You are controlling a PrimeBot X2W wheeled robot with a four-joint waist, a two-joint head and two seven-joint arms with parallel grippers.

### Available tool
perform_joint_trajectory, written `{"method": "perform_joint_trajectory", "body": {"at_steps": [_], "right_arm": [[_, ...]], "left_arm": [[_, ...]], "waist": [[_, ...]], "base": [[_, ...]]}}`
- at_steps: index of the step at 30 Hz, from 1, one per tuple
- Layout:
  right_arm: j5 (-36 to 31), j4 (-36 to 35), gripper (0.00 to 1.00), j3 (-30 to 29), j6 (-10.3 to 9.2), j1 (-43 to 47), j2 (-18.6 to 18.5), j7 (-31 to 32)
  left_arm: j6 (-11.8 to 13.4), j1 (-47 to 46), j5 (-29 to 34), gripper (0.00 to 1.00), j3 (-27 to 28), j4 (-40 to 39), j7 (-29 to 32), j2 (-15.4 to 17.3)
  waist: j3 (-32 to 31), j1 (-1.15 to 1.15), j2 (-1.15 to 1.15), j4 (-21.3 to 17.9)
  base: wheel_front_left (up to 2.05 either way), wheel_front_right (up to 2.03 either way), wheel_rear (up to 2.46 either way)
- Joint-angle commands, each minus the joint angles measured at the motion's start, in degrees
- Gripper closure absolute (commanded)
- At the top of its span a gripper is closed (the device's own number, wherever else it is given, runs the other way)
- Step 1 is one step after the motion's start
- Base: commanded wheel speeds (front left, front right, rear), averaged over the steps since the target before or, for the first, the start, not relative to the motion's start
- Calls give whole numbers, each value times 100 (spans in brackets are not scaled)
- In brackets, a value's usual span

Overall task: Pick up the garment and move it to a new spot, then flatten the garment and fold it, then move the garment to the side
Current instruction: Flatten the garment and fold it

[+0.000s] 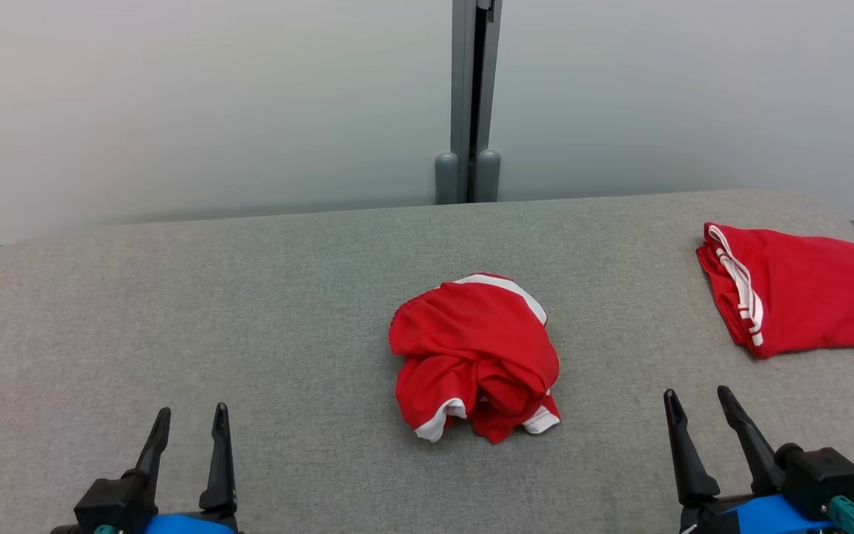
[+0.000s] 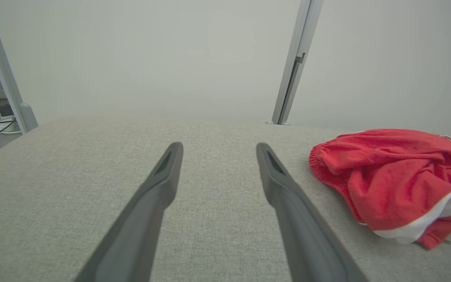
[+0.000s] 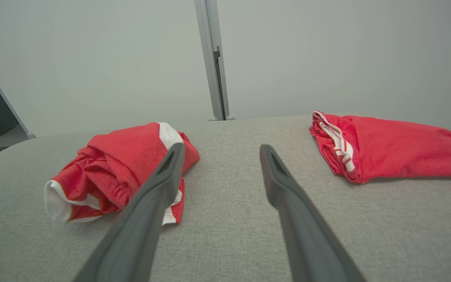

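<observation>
The left gripper (image 1: 192, 410) is nearest the robot, above the grey table (image 1: 249, 297). It lies to the near left of the garment (image 1: 475, 356) and well apart from it. Its two fingers are spread wide, with only bare table covering between them. In the left wrist view the garment lies off to the right of those fingers, untouched.

The right gripper (image 1: 696, 391) is to the near right of the garment, also apart from it. Its fingers are spread just as wide and hold nothing. In the right wrist view its left finger crosses in front of the garment's edge, but the head view shows a gap between the two.

The garment is red with white trim and lies crumpled in a heap at the middle of the table. A gathered waistband shows on its left side, with white hems on its near side and a white band on its far side.

Farther back, to the right of the garment and well apart from it, a folded garment (image 1: 805, 297) lies flat. It is also red, with white stripes along the edge that faces the heap.

Straight behind the garment, past the table's far edge, a grey post (image 1: 471, 96) rises between two pale wall panels.
</observation>
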Motion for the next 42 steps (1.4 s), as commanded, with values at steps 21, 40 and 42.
{"method": "perform_joint_trajectory", "body": {"at_steps": [21, 40, 42], "right_arm": [[79, -31, 0, 618, 1, -538, -11, 18], [-2, -144, 0, 791, 1, -853, -9, 41], [45, -140, 0, 823, 1, -853, -9, 19]], "left_arm": [[-291, -3206, -437, 0, -1080, 1226, 2654, 207], [76, -4443, -181, 0, -1577, 3244, 4524, 323], [81, -4397, -238, 0, -1606, 3435, 4715, 277]], "waist": [[878, 0, 0, -1263], [1552, 0, 0, -2000], [1569, 0, 0, -2019]], "base": [[0, 0, 0], [0, 0, 0], [0, 0, 0]]}}
